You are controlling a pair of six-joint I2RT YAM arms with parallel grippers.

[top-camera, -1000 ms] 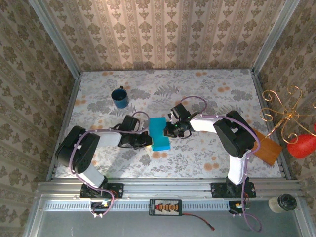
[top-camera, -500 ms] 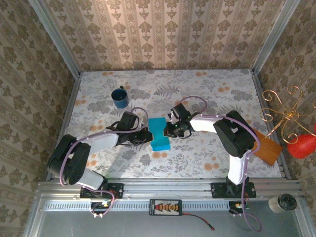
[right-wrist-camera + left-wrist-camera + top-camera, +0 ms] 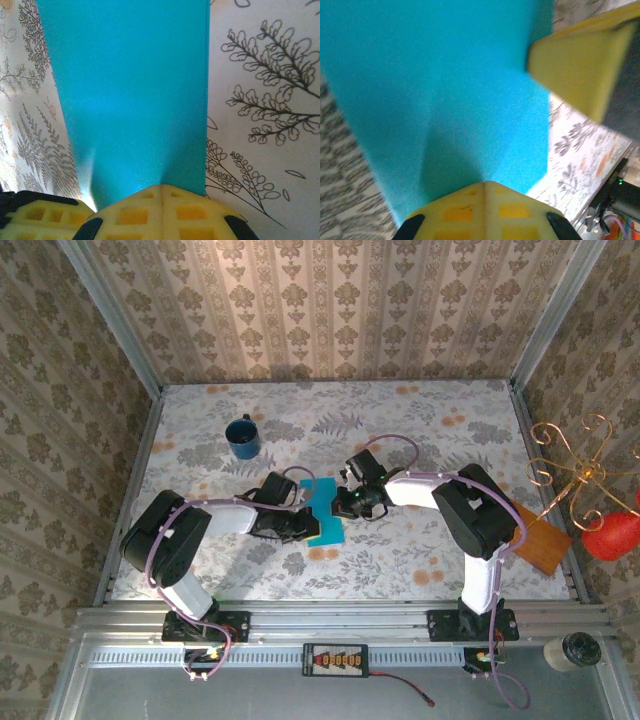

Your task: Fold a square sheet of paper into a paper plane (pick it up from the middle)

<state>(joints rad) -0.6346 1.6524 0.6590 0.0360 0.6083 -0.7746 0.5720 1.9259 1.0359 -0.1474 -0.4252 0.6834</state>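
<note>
The square sheet of paper [image 3: 330, 529] lies on the table between my two arms as a bright turquoise folded rectangle. My left gripper [image 3: 304, 530] is shut, its yellow tips [image 3: 485, 186] pressed down on the sheet's left part, with blue paper [image 3: 440, 85] spreading ahead of them. My right gripper [image 3: 345, 508] is shut too and rests on the sheet's right edge; in the right wrist view its closed tips [image 3: 162, 188] touch the paper [image 3: 130, 85]. Neither gripper has paper between its fingers. A yellow finger [image 3: 580, 65] of the right gripper shows at the left wrist view's upper right.
A dark blue mug [image 3: 242, 437] stands at the back left of the floral tablecloth. An orange-brown board [image 3: 541, 541] lies at the right edge, below a gold wire ornament [image 3: 572, 462] with a red shape [image 3: 612, 536]. Patterned walls enclose three sides.
My left gripper has slid right from the sheet's left edge onto the paper, covering its left part. The right gripper has stayed put on the right edge.
</note>
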